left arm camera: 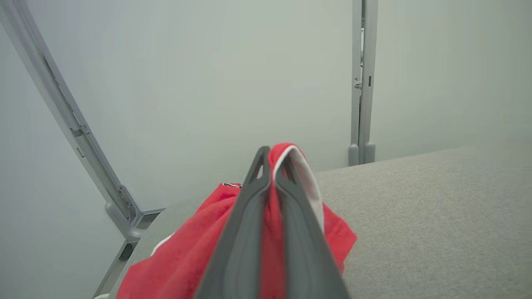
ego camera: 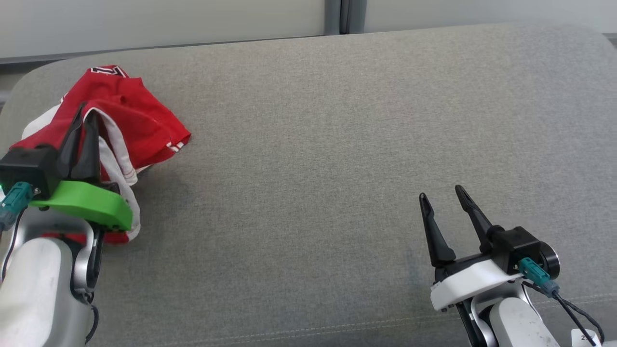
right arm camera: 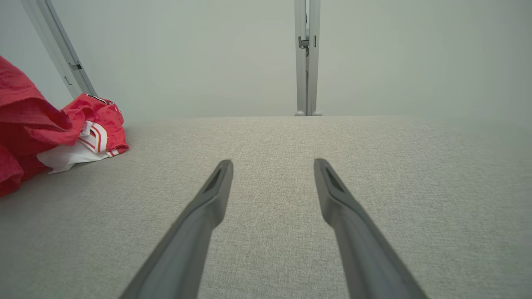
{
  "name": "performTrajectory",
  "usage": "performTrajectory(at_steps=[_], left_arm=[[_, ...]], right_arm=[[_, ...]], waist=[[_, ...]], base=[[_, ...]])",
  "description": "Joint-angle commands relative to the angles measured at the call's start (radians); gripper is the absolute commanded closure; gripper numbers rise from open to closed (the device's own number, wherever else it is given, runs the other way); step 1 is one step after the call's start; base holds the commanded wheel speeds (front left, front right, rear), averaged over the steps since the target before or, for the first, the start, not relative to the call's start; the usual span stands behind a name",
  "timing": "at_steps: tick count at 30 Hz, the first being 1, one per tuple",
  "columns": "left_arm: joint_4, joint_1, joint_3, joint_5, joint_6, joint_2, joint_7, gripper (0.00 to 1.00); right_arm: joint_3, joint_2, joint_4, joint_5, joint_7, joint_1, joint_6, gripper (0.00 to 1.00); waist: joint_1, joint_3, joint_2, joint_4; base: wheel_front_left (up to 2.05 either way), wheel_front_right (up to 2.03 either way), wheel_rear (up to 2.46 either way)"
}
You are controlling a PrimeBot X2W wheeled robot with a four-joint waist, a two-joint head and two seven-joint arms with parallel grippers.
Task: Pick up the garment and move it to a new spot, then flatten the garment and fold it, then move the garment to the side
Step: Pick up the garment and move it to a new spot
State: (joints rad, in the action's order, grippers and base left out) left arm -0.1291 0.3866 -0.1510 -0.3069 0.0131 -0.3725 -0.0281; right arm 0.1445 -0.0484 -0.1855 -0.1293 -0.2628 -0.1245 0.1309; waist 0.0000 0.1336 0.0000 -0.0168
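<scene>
The garment (ego camera: 130, 115) is a crumpled red piece with white lining and trim, lying at the far left of the grey cushioned surface (ego camera: 337, 144). My left gripper (ego camera: 86, 112) is shut on a raised fold of it; in the left wrist view the red and white cloth (left arm camera: 291, 166) is pinched between the gripper (left arm camera: 272, 155) fingers and drapes down both sides. My right gripper (ego camera: 441, 193) stands open over bare fabric at the lower right, far from the garment. From the right wrist the garment (right arm camera: 54, 133) shows at the left, and the right gripper (right arm camera: 272, 164) holds nothing.
Pale wall panels with a grey vertical post (ego camera: 344, 17) run behind the surface. The surface's rounded left corner (ego camera: 29, 82) lies just beyond the garment. A stitched seam (ego camera: 289, 332) runs along the near edge.
</scene>
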Motion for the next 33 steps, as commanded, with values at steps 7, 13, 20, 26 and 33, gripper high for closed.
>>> performTrajectory(at_steps=[7,13,20,26,33], left_arm=[[0.050,0.072,-0.037,-0.012,-0.007,0.033,0.037,1.00],[0.004,0.140,-0.103,-0.016,-0.036,0.093,0.028,1.00],[-0.145,0.260,-0.185,0.004,-0.073,0.172,-0.010,1.00],[-0.343,0.378,-0.247,0.016,-0.098,0.245,-0.064,1.00],[-0.496,0.453,-0.311,0.014,-0.119,0.289,-0.115,1.00]], right_arm=[[-0.001,-0.003,0.006,-0.012,-0.003,0.012,0.000,0.00],[-0.001,-0.003,0.011,-0.016,-0.003,0.005,0.000,0.00],[0.019,-0.003,0.015,-0.023,-0.003,-0.018,0.000,0.00],[0.051,-0.003,0.021,-0.042,-0.003,-0.041,0.000,0.00],[0.069,-0.002,0.022,-0.064,-0.003,-0.048,0.000,0.00]], waist=[[0.0000,-0.023,0.0000,-0.098],[0.0000,0.004,0.0000,-0.190],[0.0000,0.045,0.0000,-0.306],[0.0000,0.094,0.0000,-0.402],[0.0000,0.129,0.0000,-0.449]], base=[[0.00,0.00,0.00],[0.00,0.00,0.00],[0.00,0.00,0.00],[0.00,0.00,0.00],[0.00,0.00,0.00]])
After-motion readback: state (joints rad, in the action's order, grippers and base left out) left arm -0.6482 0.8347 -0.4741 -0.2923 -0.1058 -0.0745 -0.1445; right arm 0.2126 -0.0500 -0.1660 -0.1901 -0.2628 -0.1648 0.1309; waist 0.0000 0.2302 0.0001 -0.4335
